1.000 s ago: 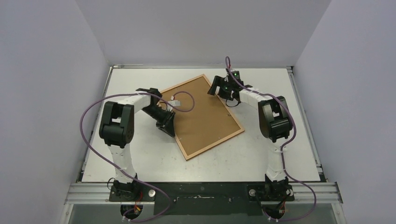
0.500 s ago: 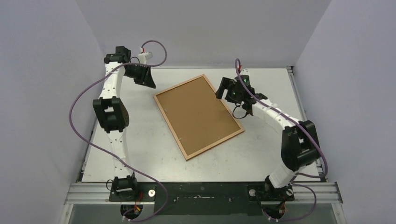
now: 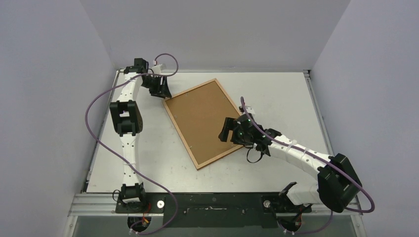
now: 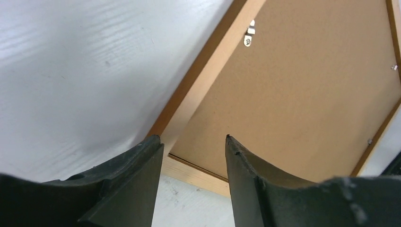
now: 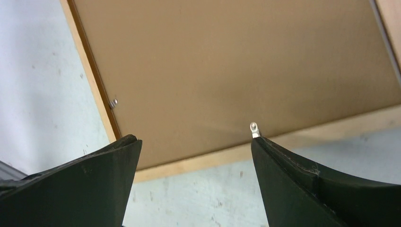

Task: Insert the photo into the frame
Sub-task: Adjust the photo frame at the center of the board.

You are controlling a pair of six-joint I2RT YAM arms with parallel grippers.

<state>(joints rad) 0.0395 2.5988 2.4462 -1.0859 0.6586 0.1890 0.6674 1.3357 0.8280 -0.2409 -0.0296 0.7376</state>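
Swung in over the frame (image 3: 210,123), left claw (image 3: 164,94) half spread toward the far-left corner of the frame, right claw (image 3: 226,134) wide (both empty), risking a rim knock skewing it.

the frame (image 3: 210,121) lies on the table (image 3: 281,91), left pincer (image 3: 163,93) at its left corner, right pincer (image 3: 228,134) over its right edge.

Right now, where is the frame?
Top view: the frame lies back-up at centre, left end effector at its far-left corner, right end effector over its near-right part.
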